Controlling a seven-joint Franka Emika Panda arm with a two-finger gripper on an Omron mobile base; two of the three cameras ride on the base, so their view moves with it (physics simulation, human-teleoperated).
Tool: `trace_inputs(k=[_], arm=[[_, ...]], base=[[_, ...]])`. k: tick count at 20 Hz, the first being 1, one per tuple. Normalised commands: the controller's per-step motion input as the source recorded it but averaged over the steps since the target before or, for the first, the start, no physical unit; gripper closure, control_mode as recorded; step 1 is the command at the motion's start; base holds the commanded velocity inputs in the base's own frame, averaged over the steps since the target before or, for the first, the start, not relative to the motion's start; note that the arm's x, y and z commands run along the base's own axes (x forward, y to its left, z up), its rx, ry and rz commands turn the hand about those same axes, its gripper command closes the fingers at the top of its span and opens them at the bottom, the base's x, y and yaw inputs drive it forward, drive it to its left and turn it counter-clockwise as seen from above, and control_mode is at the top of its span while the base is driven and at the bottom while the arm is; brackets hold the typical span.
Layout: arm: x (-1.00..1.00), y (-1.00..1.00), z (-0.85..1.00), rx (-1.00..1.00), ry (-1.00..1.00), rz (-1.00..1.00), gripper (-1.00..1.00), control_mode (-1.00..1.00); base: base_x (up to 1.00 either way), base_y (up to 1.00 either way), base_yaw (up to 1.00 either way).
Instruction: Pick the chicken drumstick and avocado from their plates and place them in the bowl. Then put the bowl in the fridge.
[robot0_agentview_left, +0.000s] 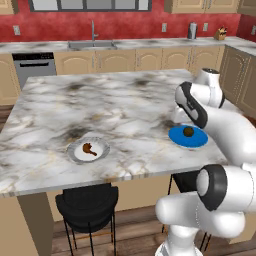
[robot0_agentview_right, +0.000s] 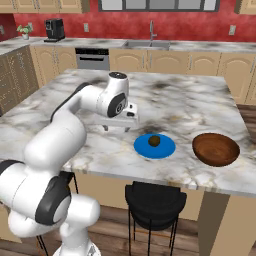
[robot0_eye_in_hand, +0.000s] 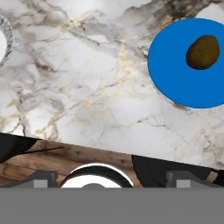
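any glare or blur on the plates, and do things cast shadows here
Left base view: no clear shadow under the blue plate; drumstick looks coarse, small. Right base view: avocado and bowl evenly lit, no glare. Hand view: the blue plate's edge is crisp, with no clear shadow on the marble counter.

**Marble desk bearing two plates and a bowl**

A grey-veined white marble desk is carrying a white, grey-rimmed plate near its front edge, a flat blue plate further along that edge, and a dark wooden bowl sitting just beside the blue plate, apart from it.
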Motion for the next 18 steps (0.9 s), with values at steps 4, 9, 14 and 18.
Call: trace_inputs(k=[4, 9, 14, 18], arm=[[0.53, -0.47, -0.29, 0.00, 0.02, -0.16, -1.00, -1.00], [0.54, -0.41, -0.27, -0.03, 0.08, -0.18, -1.00, -1.00], [0.54, -0.42, -0.32, -0.06, 0.12, -0.11, -1.00, -1.00], [0.56, -0.40, -0.28, -0.06, 0.13, -0.07, -1.00, -1.00]], base=[[0.00, 0.00, 0.00], [0.00, 0.00, 0.00], [0.00, 0.00, 0.00], [0.00, 0.00, 0.00]])
